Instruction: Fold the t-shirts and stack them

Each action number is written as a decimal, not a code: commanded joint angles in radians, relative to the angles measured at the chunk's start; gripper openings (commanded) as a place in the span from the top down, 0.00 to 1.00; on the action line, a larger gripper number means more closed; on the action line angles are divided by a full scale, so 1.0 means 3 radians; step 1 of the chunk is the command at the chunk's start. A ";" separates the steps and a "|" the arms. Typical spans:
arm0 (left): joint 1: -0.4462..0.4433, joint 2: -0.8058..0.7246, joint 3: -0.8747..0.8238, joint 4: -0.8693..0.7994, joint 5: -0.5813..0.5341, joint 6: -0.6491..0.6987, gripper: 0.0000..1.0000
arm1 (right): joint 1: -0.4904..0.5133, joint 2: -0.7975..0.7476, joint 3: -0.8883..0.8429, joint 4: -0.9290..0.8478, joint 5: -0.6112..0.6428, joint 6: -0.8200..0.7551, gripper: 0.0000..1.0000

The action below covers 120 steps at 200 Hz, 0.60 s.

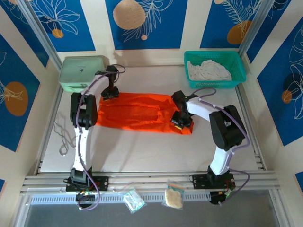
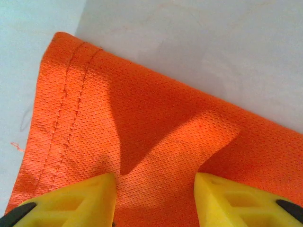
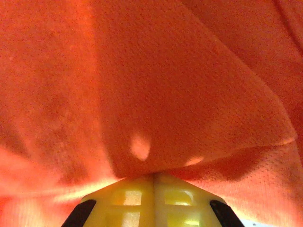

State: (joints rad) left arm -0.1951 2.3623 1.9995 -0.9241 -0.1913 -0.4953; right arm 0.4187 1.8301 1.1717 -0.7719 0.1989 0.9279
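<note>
Left wrist: the soft, light orange t-shirt (image 2: 156, 118) is likely best pinched at its hemmed corner; left gripper (image 2: 154, 179) is spread, right gripper (image 3: 155, 178) is pressed shut on it.

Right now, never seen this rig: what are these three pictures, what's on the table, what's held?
Two robot arms are bolted at the near edge of a table. The wide picture is from a camera above and behind them; the close-ups are from a camera on each wrist. An orange t-shirt lies spread on the table. The left gripper stands open over its hemmed corner. The right gripper is shut, pinching a fold of it. A white t-shirt lies in a green basket back right; a pale green case sits back left.
</note>
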 commanded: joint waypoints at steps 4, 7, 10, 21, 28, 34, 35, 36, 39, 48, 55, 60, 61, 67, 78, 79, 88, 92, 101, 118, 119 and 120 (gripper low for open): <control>-0.0025 -0.0136 -0.0298 -0.0086 0.0003 -0.0006 0.53 | -0.0024 0.0295 0.0251 -0.0075 0.0114 -0.0041 1.00; -0.0025 -0.0166 -0.0348 -0.0062 0.0012 -0.0005 0.53 | -0.0036 0.0338 0.0280 -0.0074 0.0113 -0.0063 1.00; -0.0023 -0.0194 -0.0411 -0.0048 0.0018 -0.0005 0.53 | -0.0050 0.0394 0.0325 -0.0076 0.0108 -0.0094 1.00; -0.0024 -0.0297 -0.0640 0.0026 0.0037 -0.0007 0.53 | -0.0099 0.0542 0.0448 -0.0088 0.0090 -0.0199 1.00; -0.0024 -0.0372 -0.0789 0.0061 0.0054 -0.0016 0.53 | -0.0137 0.0639 0.0549 -0.0097 0.0073 -0.0278 1.00; -0.0022 -0.0452 -0.0936 0.0103 0.0067 -0.0023 0.53 | -0.0173 0.0732 0.0655 -0.0113 0.0052 -0.0368 1.00; -0.0023 -0.0469 -0.0960 0.0111 0.0068 -0.0024 0.53 | -0.0173 0.0732 0.0655 -0.0113 0.0052 -0.0368 1.00; -0.0024 -0.0485 -0.0985 0.0121 0.0072 -0.0025 0.53 | -0.0178 0.0747 0.0668 -0.0115 0.0047 -0.0383 1.00; -0.0024 -0.0527 -0.1055 0.0146 0.0081 -0.0033 0.53 | -0.0194 0.0789 0.0720 -0.0123 0.0032 -0.0425 1.00; -0.0028 -0.0662 -0.1299 0.0224 0.0125 -0.0055 0.53 | -0.0240 0.0903 0.0868 -0.0158 -0.0002 -0.0545 1.00; -0.0032 -0.0772 -0.1483 0.0289 0.0155 -0.0070 0.53 | -0.0271 0.0985 0.0985 -0.0181 -0.0056 -0.0644 1.00; -0.0038 -0.0854 -0.1612 0.0328 0.0168 -0.0085 0.53 | -0.0294 0.1049 0.1087 -0.0192 -0.0098 -0.0727 1.00; -0.0036 -0.0872 -0.1636 0.0334 0.0173 -0.0089 0.53 | -0.0298 0.1059 0.1104 -0.0200 -0.0102 -0.0739 1.00; -0.0048 -0.0958 -0.1788 0.0373 0.0194 -0.0104 0.53 | -0.0310 0.1107 0.1190 -0.0220 -0.0124 -0.0801 1.00; -0.0069 -0.1126 -0.2053 0.0434 0.0231 -0.0139 0.53 | -0.0339 0.1226 0.1412 -0.0292 -0.0170 -0.0939 1.00; -0.0075 -0.1148 -0.2076 0.0443 0.0235 -0.0144 0.53 | -0.0341 0.1234 0.1432 -0.0299 -0.0176 -0.0950 1.00; -0.0102 -0.1288 -0.2281 0.0497 0.0286 -0.0177 0.52 | -0.0356 0.1320 0.1617 -0.0370 -0.0224 -0.1040 1.00; -0.0115 -0.1351 -0.2369 0.0524 0.0310 -0.0195 0.53 | -0.0365 0.1356 0.1694 -0.0399 -0.0249 -0.1072 1.00; -0.0163 -0.1482 -0.2566 0.0576 0.0378 -0.0232 0.52 | -0.0377 0.1428 0.1855 -0.0454 -0.0300 -0.1136 1.00; -0.0287 -0.1704 -0.2918 0.0694 0.0504 -0.0343 0.52 | -0.0403 0.1557 0.2138 -0.0492 -0.0438 -0.1245 1.00; -0.0296 -0.1716 -0.2938 0.0701 0.0512 -0.0348 0.52 | -0.0403 0.1566 0.2158 -0.0496 -0.0446 -0.1251 1.00; -0.0306 -0.1727 -0.2956 0.0705 0.0519 -0.0358 0.52 | -0.0406 0.1573 0.2176 -0.0495 -0.0455 -0.1257 1.00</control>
State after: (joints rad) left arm -0.2321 1.8984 1.2472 -0.7322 -0.1184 -0.5503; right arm 0.3050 2.2204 1.7390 -0.8635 0.1307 0.6407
